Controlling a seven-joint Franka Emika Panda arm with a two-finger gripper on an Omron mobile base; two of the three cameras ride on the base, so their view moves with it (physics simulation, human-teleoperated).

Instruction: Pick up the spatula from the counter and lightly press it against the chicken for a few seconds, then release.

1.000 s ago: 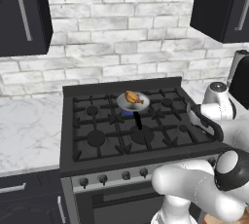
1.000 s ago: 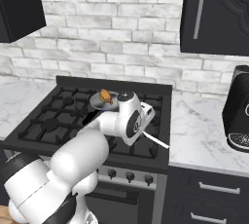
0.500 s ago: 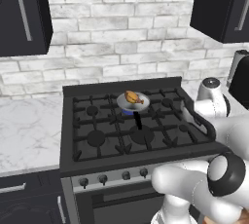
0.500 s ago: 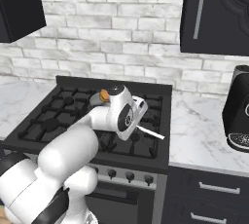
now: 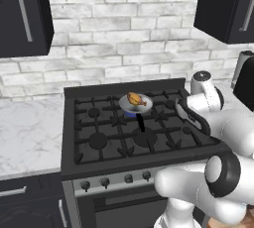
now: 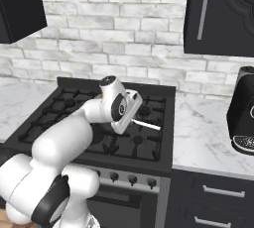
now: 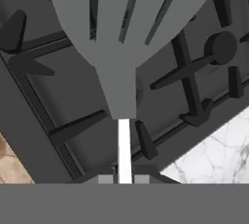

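Between the claw (image 7: 124, 179) and the frying pan (image 5: 125, 105) holding the chicken (image 5: 134, 98), the air over the stove (image 5: 149, 159) is open. From below only the raised burner grates (image 7: 187, 67) stand up, and the pan's dark handle (image 5: 141, 122) points toward the stove's front. The slotted spatula (image 7: 116, 28), clamped in the claw, juts ahead of it over the grates. A brick wall (image 5: 124, 48) closes the back. Upper cabinets (image 6: 221, 14) hang at either side, well above. The coffee machine (image 6: 243, 118) stands on the right bench (image 6: 198, 128), well apart from the stove.
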